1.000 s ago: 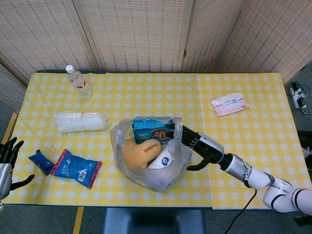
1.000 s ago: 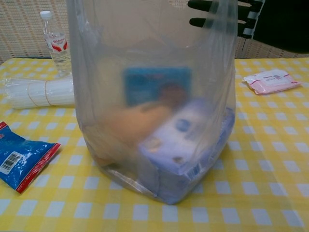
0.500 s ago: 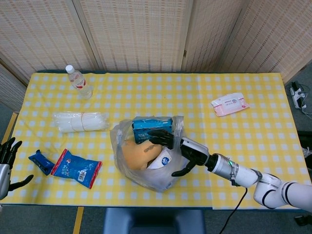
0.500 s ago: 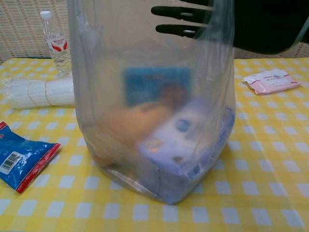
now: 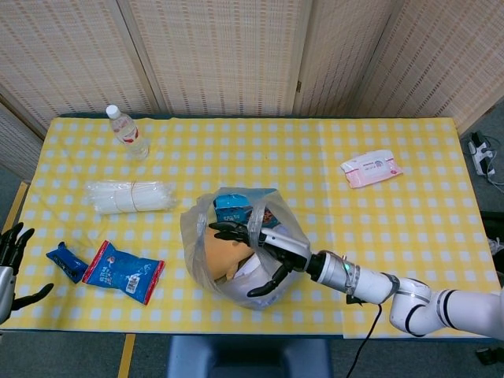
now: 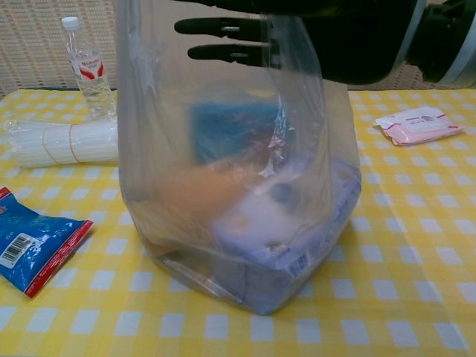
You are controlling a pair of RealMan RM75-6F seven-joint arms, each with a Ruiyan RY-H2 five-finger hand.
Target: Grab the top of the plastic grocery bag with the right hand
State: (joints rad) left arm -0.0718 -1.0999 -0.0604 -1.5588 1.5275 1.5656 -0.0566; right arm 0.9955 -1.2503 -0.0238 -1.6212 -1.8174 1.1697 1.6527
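A clear plastic grocery bag (image 5: 206, 240) (image 6: 223, 193) stands near the table's front edge. It holds a blue box, a tan loaf-like item and a white-and-blue package. My right hand (image 5: 256, 244) (image 6: 327, 37) reaches in from the right at the level of the bag's top, fingers (image 6: 223, 31) straight and spread. It touches the right side of the rim, which folds inward against it. No plastic is gripped between the fingers. My left hand (image 5: 11, 256) hangs off the table's left front corner, fingers apart and holding nothing.
A water bottle (image 5: 126, 132) (image 6: 88, 63) stands at the back left. A banded bundle of clear plastic (image 5: 130, 197) (image 6: 59, 141) lies left of the bag. A blue snack bag (image 5: 124, 272) (image 6: 33, 242) and small blue packet (image 5: 67, 262) lie front left. Pink wipes (image 5: 372, 168) (image 6: 418, 124) lie right.
My right hand has travelled left across the bag's top, pushing the right side of the rim inward and creasing the plastic. The left hand has stayed put.
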